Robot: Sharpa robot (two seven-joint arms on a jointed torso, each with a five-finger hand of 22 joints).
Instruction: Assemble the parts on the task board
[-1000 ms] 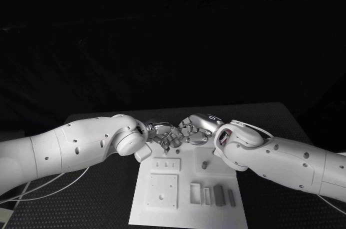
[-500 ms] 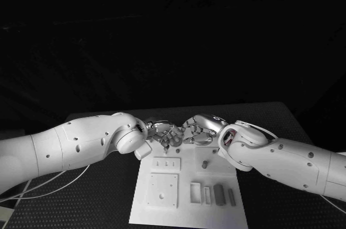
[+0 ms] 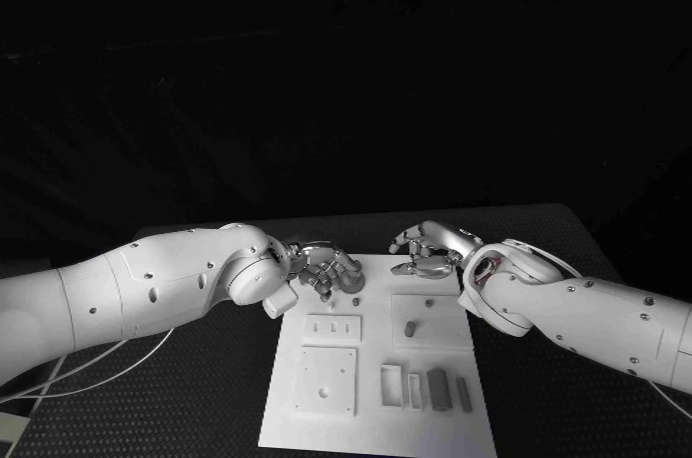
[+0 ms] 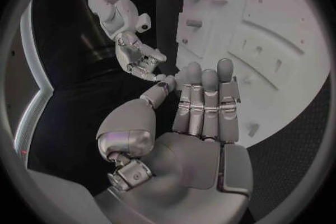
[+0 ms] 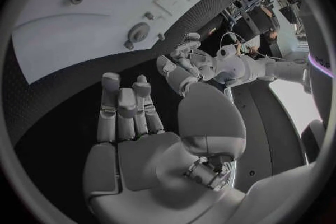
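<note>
While the left silver hand held a round grey part and the right [image 3: 430, 252] hovered empty with fingers apart over the flat white task board [image 3: 378, 418], setting that part down probably came next.

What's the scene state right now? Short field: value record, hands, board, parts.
left hand: over the far left part of the board, fingers together, round grey part held
right hand: at the board's far right edge, fingers apart, nothing in it
hands: apart from each other
task board: white plate, mid-table
plate with hole: flat on the board, near left
upright pieces: in a row, near right
peg: standing at board centre-right
table: black
</note>
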